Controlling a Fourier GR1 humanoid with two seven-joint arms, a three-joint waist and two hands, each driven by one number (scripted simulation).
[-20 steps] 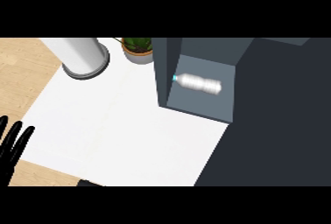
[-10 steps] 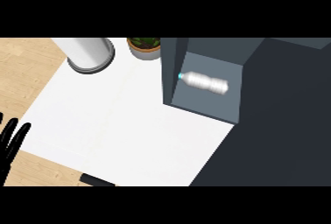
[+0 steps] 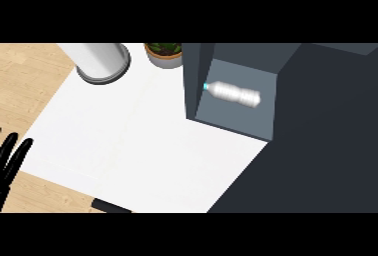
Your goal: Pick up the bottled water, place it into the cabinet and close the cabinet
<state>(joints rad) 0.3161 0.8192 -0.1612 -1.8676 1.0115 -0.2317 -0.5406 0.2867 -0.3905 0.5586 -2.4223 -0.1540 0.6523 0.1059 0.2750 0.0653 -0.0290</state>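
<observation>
The bottled water lies on its side inside the open cabinet, a clear, ribbed cylinder with a small blue cap pointing toward the cabinet's left wall. From my seat I see the cabinet as a dark slate box with flat, matte panels, its grey-blue inner floor showing under the bottle. It stands at the right side of a smooth white counter, a broad pale slab with straight edges, set over a light wood-grain floor. At the counter's far edge a glossy white cylinder with a dark round base stands beside a small potted plant, green leaves in a grey round pot, which sits just beside the cabinet's left wall. The left hand shows at the view's left edge, black, its fingers straight and spread apart, pointing up, holding nothing and well apart from the bottle. The right hand shows nowhere in my view. A small dark flat shape sits at the counter's near edge.
</observation>
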